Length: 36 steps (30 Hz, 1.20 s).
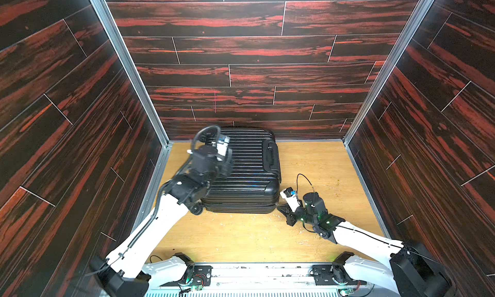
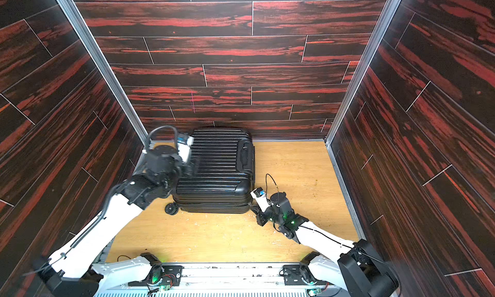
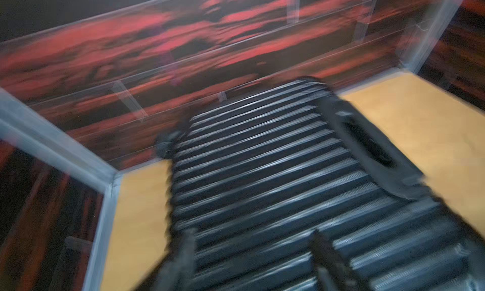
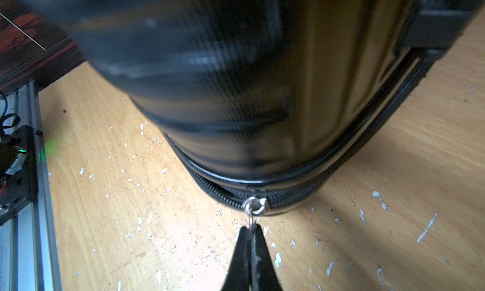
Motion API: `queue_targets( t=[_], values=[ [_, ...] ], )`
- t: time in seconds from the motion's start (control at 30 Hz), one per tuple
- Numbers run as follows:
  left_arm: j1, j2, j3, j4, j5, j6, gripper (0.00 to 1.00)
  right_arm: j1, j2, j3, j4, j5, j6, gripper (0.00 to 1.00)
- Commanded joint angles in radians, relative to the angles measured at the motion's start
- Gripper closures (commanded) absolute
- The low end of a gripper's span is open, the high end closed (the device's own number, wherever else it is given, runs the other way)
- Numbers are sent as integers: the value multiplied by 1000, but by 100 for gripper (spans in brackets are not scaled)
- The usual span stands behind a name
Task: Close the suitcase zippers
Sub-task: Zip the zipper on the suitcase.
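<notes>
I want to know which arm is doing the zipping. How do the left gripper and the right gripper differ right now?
The left gripper is up over the suitcase's ribbed top, while the right gripper sits low at the seam of its near corner. The left gripper's jaws stand apart and hold nothing, while the right gripper is shut on the zipper pull. Both are black, with narrow fingers, and both are at the same suitcase.
</notes>
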<state>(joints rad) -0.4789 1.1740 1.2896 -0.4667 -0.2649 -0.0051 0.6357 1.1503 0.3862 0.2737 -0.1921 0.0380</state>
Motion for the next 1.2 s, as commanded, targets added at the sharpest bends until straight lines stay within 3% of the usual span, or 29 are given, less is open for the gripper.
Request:
queue_targets(
  t=[0.0,0.13,0.37,0.6,0.67,0.9,1.17],
  values=[
    [100,-44,-37,-100,-14,-129,40,7,22,21,-51,22,11,100],
    [239,-58,-87,-187,49,-180,55,8,21,28,-62,25,8,100],
    [377,-24,-148,-253,137,-213,78,7,28,37,-72,28,6,100],
    [411,54,-136,-274,217,-170,79,7,32,37,-73,34,5,100],
    [417,91,-123,-284,252,-158,85,8,32,37,-71,33,4,100],
    [419,179,-72,-339,480,-92,91,8,35,38,-61,35,-1,100],
    [417,218,-68,-443,644,-104,92,6,52,68,-58,93,-8,100]
  ],
)
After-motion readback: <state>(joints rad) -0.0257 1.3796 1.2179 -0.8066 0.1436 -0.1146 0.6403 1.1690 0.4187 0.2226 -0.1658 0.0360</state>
